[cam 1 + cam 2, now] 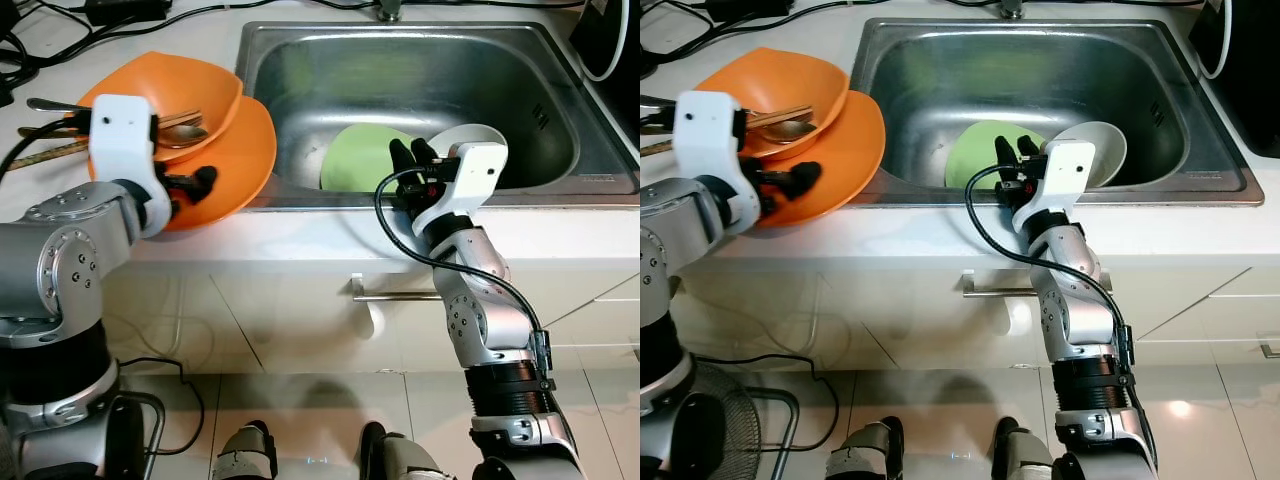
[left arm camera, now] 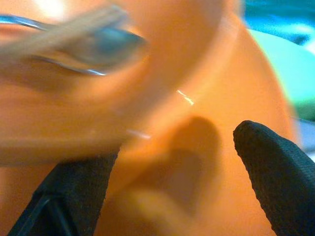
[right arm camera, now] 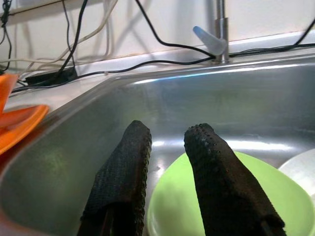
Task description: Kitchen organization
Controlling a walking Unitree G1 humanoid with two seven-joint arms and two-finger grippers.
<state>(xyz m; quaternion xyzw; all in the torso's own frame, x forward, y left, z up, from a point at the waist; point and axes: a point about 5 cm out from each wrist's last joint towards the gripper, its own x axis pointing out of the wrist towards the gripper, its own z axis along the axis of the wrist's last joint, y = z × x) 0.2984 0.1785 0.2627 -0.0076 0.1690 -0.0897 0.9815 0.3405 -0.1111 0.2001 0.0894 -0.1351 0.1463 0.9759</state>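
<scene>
Two silver jointed arms with round screwed joint housings, white blocky wrist casings, left gripper and right gripper each with two long black textured fingers (pebbled like rubber), black cable looping along the right forearm, black ribbed collar below its elbow

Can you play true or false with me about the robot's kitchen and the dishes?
1. The green plate lies inside the sink. True.
2. The orange bowl holds a banana. False: it holds spoons and chopsticks.
3. The right pincer reaches over the sink's front edge, above the green plate. True.
4. The white bowl sits on the counter beside the orange plate. False: it is in the sink next to the green plate.
5. The left pincer is at the orange plate. True.
</scene>
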